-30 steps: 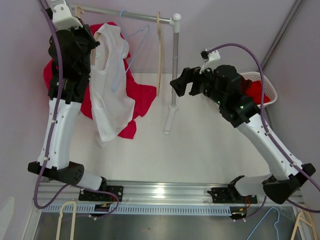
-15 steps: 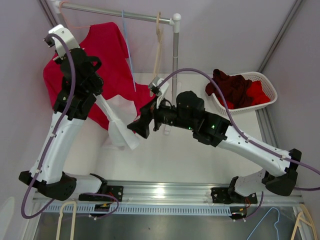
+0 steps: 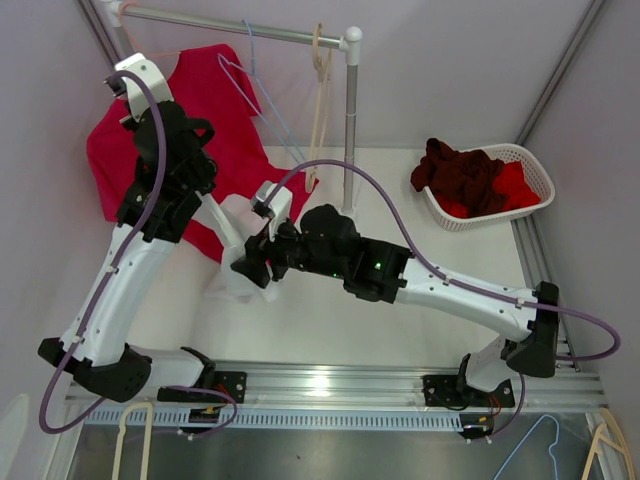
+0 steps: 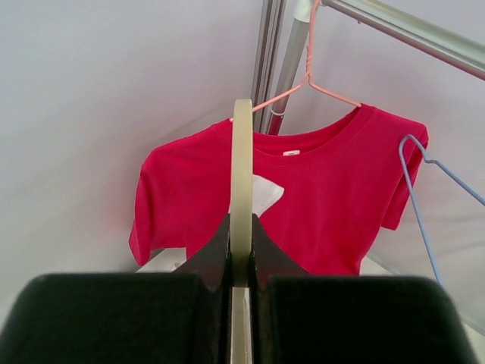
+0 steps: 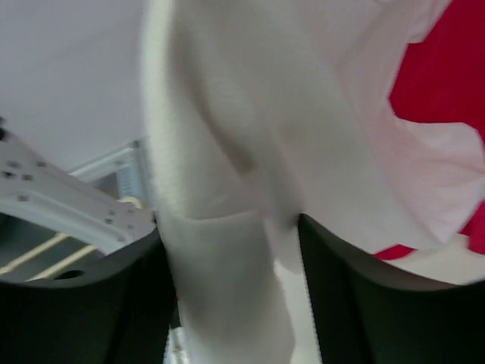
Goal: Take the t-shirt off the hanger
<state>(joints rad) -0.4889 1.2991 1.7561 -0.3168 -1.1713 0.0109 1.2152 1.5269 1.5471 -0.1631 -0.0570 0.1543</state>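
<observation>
Left pincer [image 4: 241,243] is clenched on the pale flat hanger [image 4: 242,174]. Right pincer [image 5: 231,250] straddles the white cloth t-shirt [image 5: 227,152] — bite uncertain. A shallow pinch could slip — or cloth could snag the hanger.

The top external camera hangs above and behind the arm bases, facing down and toward the far wall. It takes in the whole table [image 3: 400,290], from the clothes rail [image 3: 230,28] at far left to the basket [image 3: 535,180] at far right.

The left wrist camera sits behind the left gripper [image 4: 241,250] and looks up along the cream hanger [image 4: 242,152] toward the far-left corner. It shares the red t-shirt [image 4: 303,205] and the rail with the overhead view.

The right wrist camera is pressed close behind the right gripper [image 5: 227,288]. The white t-shirt [image 5: 250,152] fills its blurred view, and the overhead camera sees that shirt at mid-left.
</observation>
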